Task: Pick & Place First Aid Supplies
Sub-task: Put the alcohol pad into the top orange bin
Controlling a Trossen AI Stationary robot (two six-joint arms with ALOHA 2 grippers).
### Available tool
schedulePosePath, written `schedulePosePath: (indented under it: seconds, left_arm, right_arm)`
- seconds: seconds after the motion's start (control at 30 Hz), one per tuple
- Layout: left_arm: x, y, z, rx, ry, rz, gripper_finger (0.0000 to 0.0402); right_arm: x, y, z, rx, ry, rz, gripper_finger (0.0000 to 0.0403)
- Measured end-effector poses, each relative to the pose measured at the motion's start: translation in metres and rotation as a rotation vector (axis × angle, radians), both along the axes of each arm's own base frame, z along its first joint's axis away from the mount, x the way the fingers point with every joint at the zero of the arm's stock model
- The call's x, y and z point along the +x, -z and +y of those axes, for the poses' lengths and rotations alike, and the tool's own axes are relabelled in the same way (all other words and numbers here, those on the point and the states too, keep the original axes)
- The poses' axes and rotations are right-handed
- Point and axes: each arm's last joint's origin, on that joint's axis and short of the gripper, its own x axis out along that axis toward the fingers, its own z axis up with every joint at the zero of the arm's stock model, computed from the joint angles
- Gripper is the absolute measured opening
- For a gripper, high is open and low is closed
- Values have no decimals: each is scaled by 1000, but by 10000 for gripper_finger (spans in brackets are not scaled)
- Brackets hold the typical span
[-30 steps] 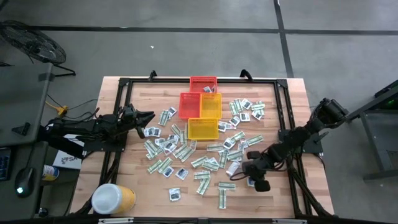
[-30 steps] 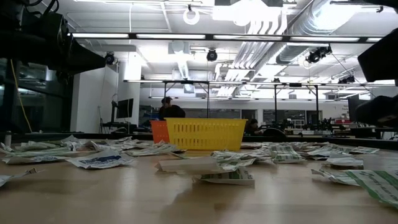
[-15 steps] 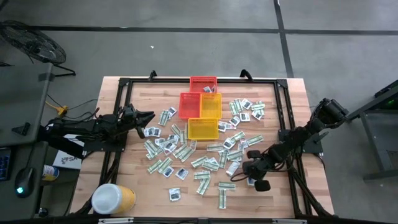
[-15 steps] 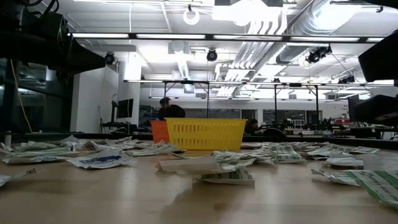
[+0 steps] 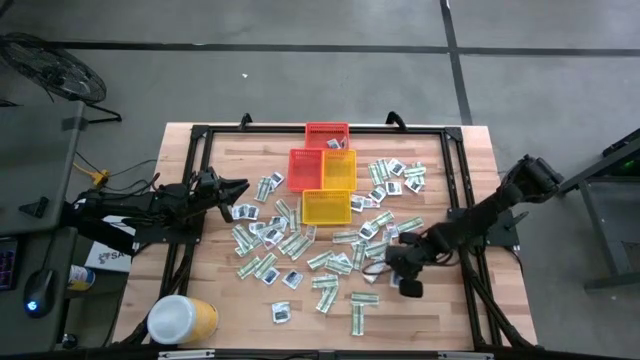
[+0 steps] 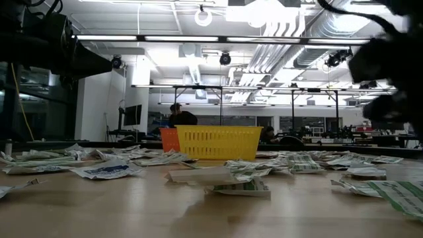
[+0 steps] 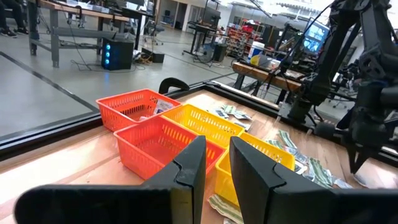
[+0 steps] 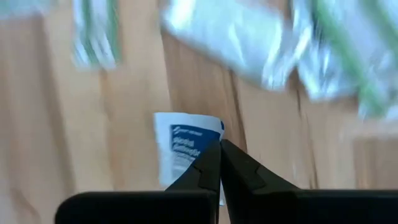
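Observation:
Dozens of first aid packets [image 5: 290, 243], green-and-white strips and white squares with blue marks, lie flat across the middle of the table, and they also show in the low view [image 6: 238, 178]. My right gripper [image 5: 398, 268] hangs over the packets right of centre, shut on one white square packet [image 8: 186, 143]. My left gripper [image 5: 240, 186] waits at the table's left side, level and slightly open, pointing toward the baskets [image 7: 180, 134]. My right gripper pinches the white, blue-printed square packet between its two fingertips [image 8: 211, 167], near one edge [image 8: 200, 154], coming from above and pointing down. Most of the packet sticks out beyond the fingertips. It stays sharp against the blurred table beneath it.
Several small baskets stand together at the far middle: red [image 5: 327, 134], red-orange [image 5: 304, 168], orange [image 5: 340, 168] and yellow [image 5: 326, 207]. A yellow tub with a white lid [image 5: 180, 320] sits at the near left corner. A black frame [image 5: 190, 160] runs round the table.
My right gripper has moved toward the table's left and a little toward the far edge, shut on the white square packet. In the low view the right arm now shows blurred at the upper right. The left arm has kept still.

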Motion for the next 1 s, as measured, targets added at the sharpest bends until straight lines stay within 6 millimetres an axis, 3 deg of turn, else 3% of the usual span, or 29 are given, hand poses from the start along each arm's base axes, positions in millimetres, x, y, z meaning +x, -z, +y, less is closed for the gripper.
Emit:
schedulePosePath:
  seconds: [0.6, 0.77, 1.0]
  left_arm:
    - [0, 0, 0, 0, 0, 0, 73]
    - [0, 0, 0, 0, 0, -1, 73]
    - [0, 0, 0, 0, 0, 0, 73]
  right_arm:
    - [58, -79, -71, -41, 138, -282, 0]
    - [71, -101, -104, -82, 220, -367, 0]
    - [76, -125, -164, -187, 436, -457, 0]
